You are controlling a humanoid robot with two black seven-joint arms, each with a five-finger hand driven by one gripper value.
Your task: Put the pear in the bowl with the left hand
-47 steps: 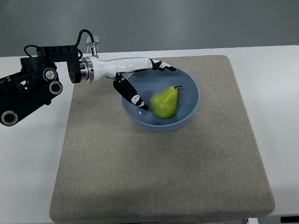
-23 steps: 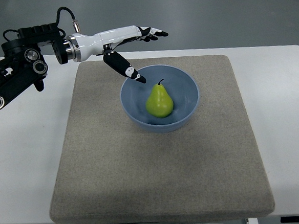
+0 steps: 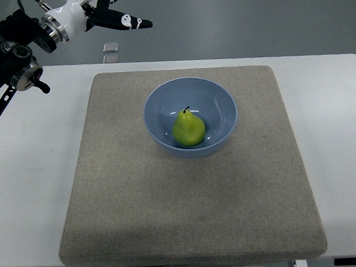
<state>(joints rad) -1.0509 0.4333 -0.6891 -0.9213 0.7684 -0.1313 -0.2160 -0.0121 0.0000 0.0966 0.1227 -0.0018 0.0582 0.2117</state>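
A green pear stands inside the blue bowl, near its middle, stem up. The bowl sits on a grey mat on the white table. My left hand is at the top left of the picture, high and well away from the bowl, with fingers spread and holding nothing. Part of the hand is cut off by the top edge. The right arm does not show.
The black left arm hangs over the table's far left corner. A small clear object lies on the floor beyond the table's far edge. The white table shows bare around the mat.
My left hand has drawn back up and to the left, away from the bowl. The pear has settled upright in the middle of the bowl.
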